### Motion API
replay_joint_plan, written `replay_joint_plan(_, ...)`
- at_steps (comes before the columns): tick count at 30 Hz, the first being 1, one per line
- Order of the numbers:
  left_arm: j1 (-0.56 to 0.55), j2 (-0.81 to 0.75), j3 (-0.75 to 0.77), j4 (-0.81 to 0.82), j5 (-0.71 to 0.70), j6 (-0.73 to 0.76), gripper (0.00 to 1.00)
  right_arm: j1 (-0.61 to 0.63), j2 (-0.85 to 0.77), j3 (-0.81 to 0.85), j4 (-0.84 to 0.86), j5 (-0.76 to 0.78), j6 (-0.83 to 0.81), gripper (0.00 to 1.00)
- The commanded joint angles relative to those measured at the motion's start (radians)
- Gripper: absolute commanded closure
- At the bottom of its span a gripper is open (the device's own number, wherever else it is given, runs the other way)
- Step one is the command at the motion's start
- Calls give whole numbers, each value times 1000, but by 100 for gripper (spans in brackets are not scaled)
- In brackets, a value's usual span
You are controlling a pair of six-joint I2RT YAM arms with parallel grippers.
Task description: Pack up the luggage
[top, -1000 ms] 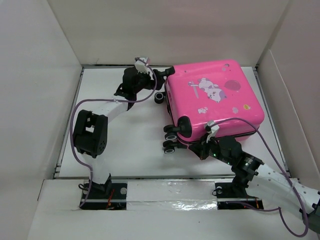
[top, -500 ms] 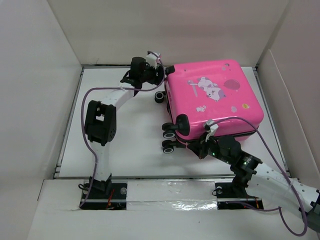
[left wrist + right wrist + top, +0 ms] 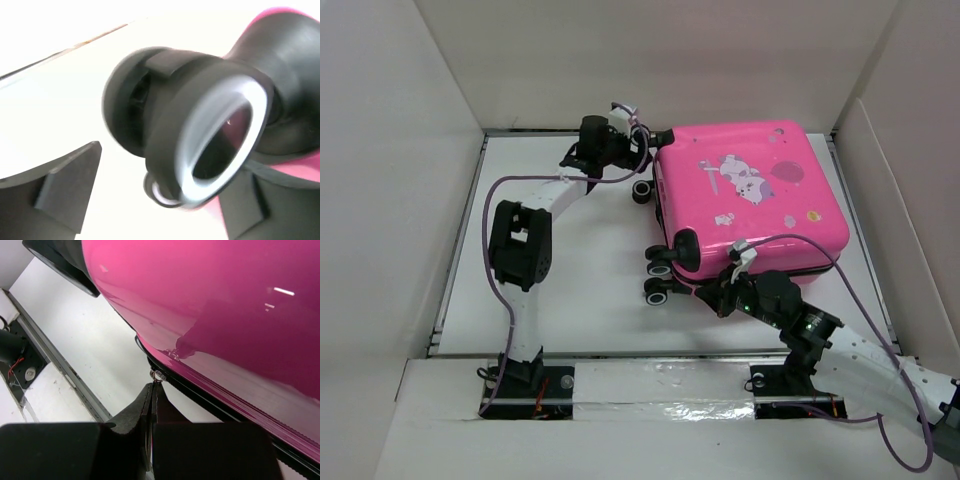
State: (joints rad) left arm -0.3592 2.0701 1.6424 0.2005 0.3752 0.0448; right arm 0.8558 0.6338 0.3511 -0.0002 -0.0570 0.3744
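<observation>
The luggage (image 3: 750, 195) is a pink hard-shell suitcase with cartoon stickers, lying flat and shut at the back right of the table. My left gripper (image 3: 642, 150) is at its back left corner. In the left wrist view its jaws (image 3: 172, 160) stand open with a blurred black wheel (image 3: 200, 125) close between the fingers (image 3: 65, 190). My right gripper (image 3: 708, 293) is at the suitcase's near edge. In the right wrist view it (image 3: 152, 387) is shut on the zipper pull (image 3: 158, 375), which hangs from the black zipper line under the pink shell (image 3: 210, 300).
Two black wheels (image 3: 660, 275) stick out at the suitcase's near left corner, and another (image 3: 641, 190) on its left side. White cardboard walls (image 3: 410, 150) enclose the table on three sides. A metal rail (image 3: 60, 370) runs along the near edge.
My left arm has swung right and forward, its gripper still at the suitcase's back left corner. The suitcase has shifted slightly. My right gripper has stayed at the near edge, still shut.
</observation>
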Motion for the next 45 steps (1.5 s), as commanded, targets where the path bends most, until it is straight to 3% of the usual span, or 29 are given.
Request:
replay_joint_plan(1,20,-96,-23,108,31,-23,8,19,-34,17,135,-113,31,100)
replay_joint_plan(15,49,-156,-50,140,149,-86,4,19,-43,8,123,-104,27,100)
replay_joint_plan(27,49,16,175,24,198,-77,11,19,-43,19,123,-109,23,100)
replay_joint_plan(32,40,47,198,-21,235,-50,16,19,-39,22,118,-104,20,100)
replay_joint_plan(37,40,94,235,-81,298,-20,33,19,-36,17,123,-93,26,100)
replay_joint_plan(40,40,119,237,-104,333,-22,38,19,-43,19,109,-76,27,100)
replay_joint_plan(42,61,102,179,-69,349,-29,35,19,-62,26,83,-63,24,100)
replay_joint_plan(43,77,90,147,-29,384,-87,29,19,-69,32,71,-58,24,100)
replay_joint_plan(45,130,56,65,106,431,-156,26,19,-92,37,51,-41,17,100)
